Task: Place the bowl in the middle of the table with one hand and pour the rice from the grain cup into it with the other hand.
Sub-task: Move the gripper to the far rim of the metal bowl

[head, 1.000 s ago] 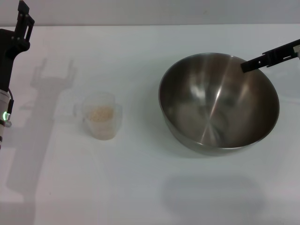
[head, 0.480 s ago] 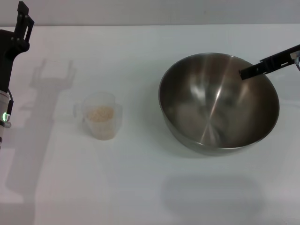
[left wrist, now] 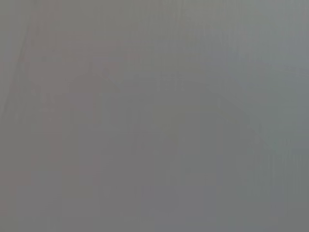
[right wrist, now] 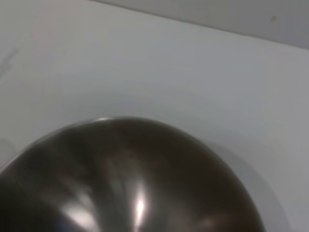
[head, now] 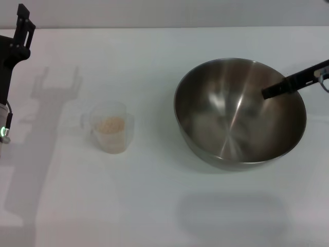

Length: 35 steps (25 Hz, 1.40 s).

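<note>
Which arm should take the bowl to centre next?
Right. The right gripper already reaches over the bowl at its right rim. The left gripper is up at the table's far left edge, nearer the grain cup.

A bare test setup, more lab than kitchen; the plain white tabletop [head: 164, 206] carries no markings and runs back to a flat grey wall [head: 169, 13]; only kitchenware stands on it, a steel mixing bowl [head: 226, 128] and a small frosted grain cup [head: 109, 128] holding rice [head: 110, 124]; black robot arms reach in from both sides, the left arm [head: 10, 56] casting a hard shadow.
</note>
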### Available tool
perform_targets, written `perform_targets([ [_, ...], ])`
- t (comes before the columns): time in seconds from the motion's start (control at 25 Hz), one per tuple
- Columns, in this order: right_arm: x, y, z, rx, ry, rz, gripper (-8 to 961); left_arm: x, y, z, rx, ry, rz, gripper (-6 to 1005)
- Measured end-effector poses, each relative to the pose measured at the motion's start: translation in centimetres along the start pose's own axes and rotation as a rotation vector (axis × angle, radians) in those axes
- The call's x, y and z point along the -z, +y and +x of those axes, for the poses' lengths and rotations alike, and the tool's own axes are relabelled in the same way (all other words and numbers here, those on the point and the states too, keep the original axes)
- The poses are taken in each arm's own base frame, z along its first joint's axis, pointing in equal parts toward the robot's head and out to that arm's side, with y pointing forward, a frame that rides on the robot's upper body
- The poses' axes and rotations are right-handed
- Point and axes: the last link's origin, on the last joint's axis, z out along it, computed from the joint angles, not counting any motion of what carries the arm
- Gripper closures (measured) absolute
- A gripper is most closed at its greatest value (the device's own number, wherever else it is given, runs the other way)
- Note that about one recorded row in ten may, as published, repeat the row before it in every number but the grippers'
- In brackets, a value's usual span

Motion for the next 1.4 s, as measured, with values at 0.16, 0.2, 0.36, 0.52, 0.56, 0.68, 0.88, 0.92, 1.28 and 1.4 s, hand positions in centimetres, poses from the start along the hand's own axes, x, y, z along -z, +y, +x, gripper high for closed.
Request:
perform_targets([
  [0.16,-0.8,0.0,0.6,-0.012,0.016,0.000,298,0.3,-0.2,-0.1,-0.005,-0.005,0.004,256],
  [0.2,-0.9,0.0,0.7,-0.015,0.018,-0.002,298,0.3,-0.2,-0.1,-0.005,-0.005,0.004,256],
  [0.36,-1.3,-0.1,1.0,-0.025,0.026,-0.006,299,1.0,-0.5,-0.3,-0.004,-0.015,0.016,256],
  [0.52,-1.5,-0.1,1.1,-0.029,0.029,-0.008,299,1.3,-0.6,-0.3,-0.005,-0.018,0.021,256],
  [0.56,-1.6,-0.1,1.2,-0.029,0.029,-0.008,329,1.4,-0.7,-0.3,-0.006,-0.019,0.022,256],
  [0.68,-1.7,-0.3,1.3,-0.032,0.029,-0.007,418,1.4,-0.7,-0.3,-0.006,-0.019,0.022,256],
  [0.88,-1.7,-0.6,1.3,-0.036,0.022,0.003,638,1.6,-0.9,-0.3,-0.012,-0.023,0.025,256],
  [0.92,-1.7,-0.7,1.4,-0.039,0.020,0.006,685,1.6,-0.9,-0.3,-0.012,-0.023,0.025,256],
  [1.28,-1.3,-0.6,1.1,-0.039,0.011,0.008,881,1.3,-1.1,-0.2,-0.017,-0.015,0.028,256],
  [1.4,-0.7,-0.4,0.7,-0.035,-0.012,0.008,890,1.3,-1.1,-0.2,-0.017,-0.014,0.028,256],
])
